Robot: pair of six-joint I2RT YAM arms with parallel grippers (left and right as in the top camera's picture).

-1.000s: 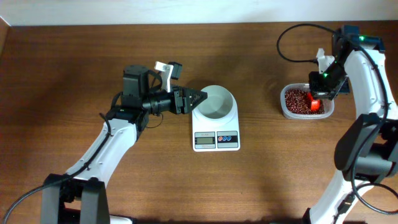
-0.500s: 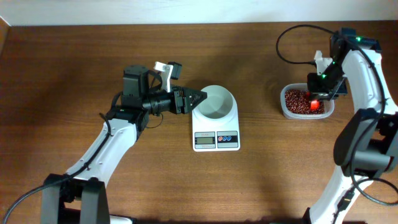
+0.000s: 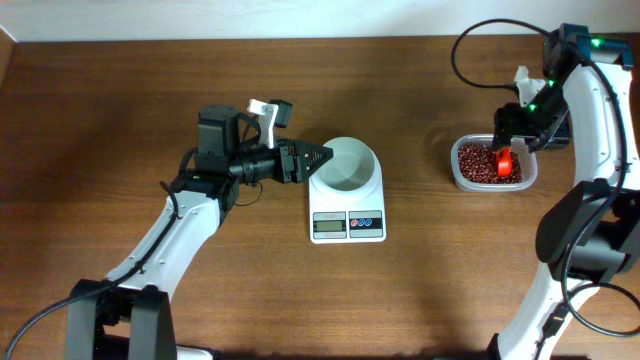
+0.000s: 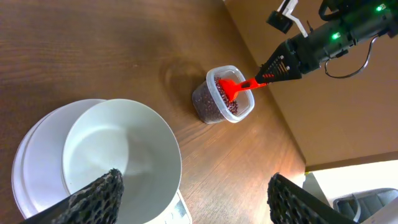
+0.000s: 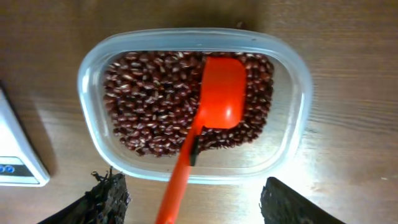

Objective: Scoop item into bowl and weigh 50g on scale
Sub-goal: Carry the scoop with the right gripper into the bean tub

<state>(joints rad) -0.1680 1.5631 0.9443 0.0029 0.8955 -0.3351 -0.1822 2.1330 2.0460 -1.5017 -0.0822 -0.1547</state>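
The white bowl (image 3: 350,163) stands on the white scale (image 3: 347,226), and I see nothing in it. My left gripper (image 3: 322,156) is open at the bowl's left rim; in the left wrist view one finger (image 4: 99,198) stands over the bowl (image 4: 118,155). The beans (image 5: 149,99) fill a clear tub (image 5: 87,68) at the right. A red scoop (image 5: 221,93) lies on them, its handle sticking out over the tub's rim. My right gripper (image 5: 196,202) is open just above the handle, with both fingers clear of it.
A corner of the scale (image 5: 15,162) shows left of the tub. The tub (image 3: 462,178) sits near the table's right edge. A black cable (image 3: 470,60) loops above the table behind it. Bare wood lies between scale and tub.
My right gripper has opened, let go of the red scoop and drawn back from the tub. The scoop stays lying on the beans. The left arm has not moved.
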